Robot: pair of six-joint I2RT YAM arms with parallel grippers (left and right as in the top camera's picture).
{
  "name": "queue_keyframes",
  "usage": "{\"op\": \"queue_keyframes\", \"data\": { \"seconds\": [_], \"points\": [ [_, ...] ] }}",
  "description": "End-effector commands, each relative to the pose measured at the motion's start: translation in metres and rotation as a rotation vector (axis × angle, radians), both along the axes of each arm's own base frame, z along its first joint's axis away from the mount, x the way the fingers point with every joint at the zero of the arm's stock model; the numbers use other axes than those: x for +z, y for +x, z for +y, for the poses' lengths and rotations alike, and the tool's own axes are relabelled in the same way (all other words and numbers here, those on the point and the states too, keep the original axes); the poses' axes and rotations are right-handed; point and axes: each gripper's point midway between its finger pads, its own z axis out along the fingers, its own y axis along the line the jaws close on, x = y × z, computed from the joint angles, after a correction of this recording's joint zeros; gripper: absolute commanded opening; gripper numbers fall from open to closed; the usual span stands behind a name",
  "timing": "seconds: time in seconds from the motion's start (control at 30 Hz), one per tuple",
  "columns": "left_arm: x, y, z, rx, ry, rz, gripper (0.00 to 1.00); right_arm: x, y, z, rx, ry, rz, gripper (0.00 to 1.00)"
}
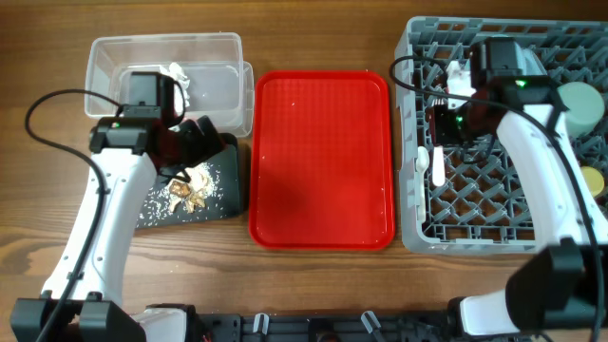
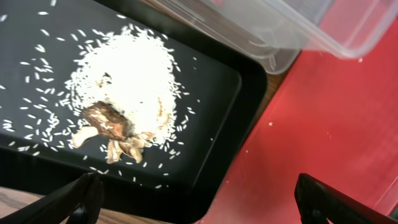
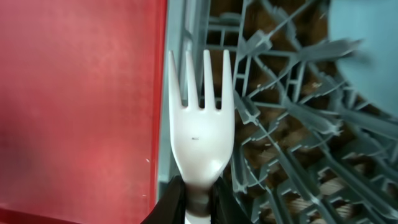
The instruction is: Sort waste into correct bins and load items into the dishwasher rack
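Observation:
My left gripper [image 1: 195, 142] [image 2: 199, 208] is open and empty above the right side of the shallow black tray [image 1: 223, 190] [image 2: 211, 106]. The tray holds brownish food scraps [image 1: 190, 193] [image 2: 112, 124] with white crumbs [image 2: 134, 71]. Crumpled white tissue [image 1: 177, 72] lies in the clear tub [image 1: 214, 57] [image 2: 298, 25]. My right gripper [image 1: 440, 141] [image 3: 199, 202] is shut on the handle of a white plastic fork [image 1: 437, 169] [image 3: 200, 124], held over the left edge of the grey dishwasher rack [image 1: 503, 218] [image 3: 280, 124]. The red wrapper is not visible.
The red serving tray [image 1: 321, 157] [image 2: 329, 124] [image 3: 74, 93] lies between the black tray and the rack. A mint-green bowl [image 1: 580, 103] and a yellow cup [image 1: 596, 180] sit at the rack's right side. A pale blue dish [image 3: 367, 37] shows in the rack.

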Motion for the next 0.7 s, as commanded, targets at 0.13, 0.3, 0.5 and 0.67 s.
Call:
{"op": "queue_keyframes", "data": {
  "seconds": [0.13,0.3,0.5,0.67],
  "points": [
    [0.004,-0.006,-0.039,-0.219,0.021,-0.019,1.00,-0.025,-0.004,0.009,0.000,0.051,0.092,0.47],
    [0.002,-0.014,-0.039,-0.277,0.039,0.009,1.00,0.035,0.009,0.021,0.027,0.138,-0.125,0.51],
    [-0.006,-0.046,-0.033,-0.282,0.042,0.115,1.00,0.081,-0.011,0.020,0.031,0.161,-0.273,0.54],
    [0.002,-0.067,-0.030,-0.294,0.041,-0.067,1.00,0.071,-0.046,0.021,0.043,0.167,-0.397,0.79]
  ]
}}
